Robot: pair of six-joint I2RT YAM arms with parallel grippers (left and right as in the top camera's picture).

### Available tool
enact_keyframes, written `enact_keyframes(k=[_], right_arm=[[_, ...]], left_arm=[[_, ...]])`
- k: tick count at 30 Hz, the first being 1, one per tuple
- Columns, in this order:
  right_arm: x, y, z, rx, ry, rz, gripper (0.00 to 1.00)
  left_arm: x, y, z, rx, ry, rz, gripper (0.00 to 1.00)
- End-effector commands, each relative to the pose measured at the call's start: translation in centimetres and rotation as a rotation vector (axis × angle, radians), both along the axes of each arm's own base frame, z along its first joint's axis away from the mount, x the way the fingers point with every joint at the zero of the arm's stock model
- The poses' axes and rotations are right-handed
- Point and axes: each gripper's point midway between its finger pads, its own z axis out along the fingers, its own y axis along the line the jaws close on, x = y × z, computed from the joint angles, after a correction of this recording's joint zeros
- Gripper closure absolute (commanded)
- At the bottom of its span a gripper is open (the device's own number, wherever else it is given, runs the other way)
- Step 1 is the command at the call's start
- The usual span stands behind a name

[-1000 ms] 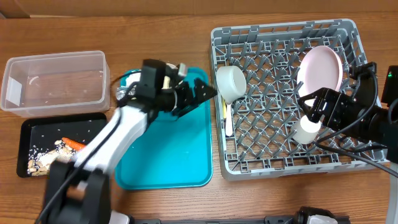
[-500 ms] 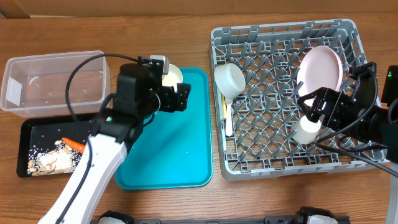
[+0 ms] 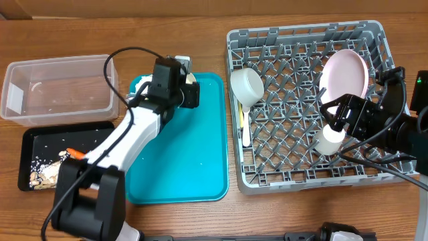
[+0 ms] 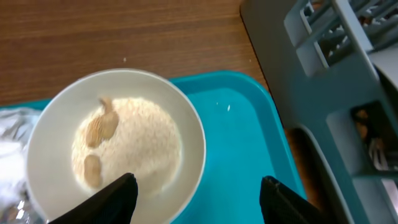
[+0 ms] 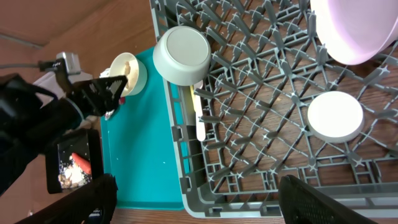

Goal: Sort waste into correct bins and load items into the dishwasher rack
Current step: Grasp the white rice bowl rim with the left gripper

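At the near left edge of the table (image 3: 200, 27), a shallow black tray (image 3: 40, 136) with beige scraps (image 3: 47, 175) and a carrot piece (image 3: 73, 154) in it. On the near right, over the dishwasher rack (image 3: 301, 182), the right gripper (image 5: 208, 200) with fingers spread wide and nothing between them, just above an upturned white cup (image 5: 336, 117). Farther back, at the middle of the far edge of the teal tray (image 4: 249, 124), the cream bowl (image 4: 189, 140), upright, with food scraps (image 4: 124, 146) heaped inside. Left gripper (image 4: 198, 186) above its near rim, fingers parted, clamping nothing. Looks rigid, smooth and light, likely slippery at the wall; best pinched across the near rim, clear of the scraps, and kept level until over the black tray.
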Motion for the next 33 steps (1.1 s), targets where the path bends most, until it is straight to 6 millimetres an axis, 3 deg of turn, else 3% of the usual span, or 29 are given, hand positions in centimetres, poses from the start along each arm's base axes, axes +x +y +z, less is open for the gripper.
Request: enact_keyframes(k=[1,4,9,21,26,30,33], right_arm=[[0.0,-0.2,0.2,-0.012,-0.013,-0.006,0.14],[0.0,-0.2,0.2,-0.012,-0.011,-0.006,0.14],[0.0,-0.2,0.2,-0.012,-0.012,-0.005,0.14],[0.0,-0.2,0.2,-0.011,-0.011,-0.006,0.14],[-0.1,-0.2,0.2,-0.011,-0.006,-0.005,0.14],[-0.2,-0.2,0.1,-0.010,0.000,-0.005,0.14],[-0.2,-0.2,0.1,-0.010,0.000,-0.005,0.14]], left_arm=[[1.0,-0.5,-1.7,0.036,0.005,-0.023,0.35],[1.2,-0.6,-3.2,0.050,0.019,-0.041,0.37],[1.3,-1.0,-4.7,0.057,0.032,-0.073,0.50],[0.1,-1.9,-6.3,0.116,0.071,-0.146,0.63],[0.1,-1.8,-6.5,0.128,0.070,-0.141,0.76],[0.2,-1.2,-6.6,0.152,0.070,-0.120,0.94],[-0.1,-1.1,-6.8,0.143,0.090,-0.104,0.96]])
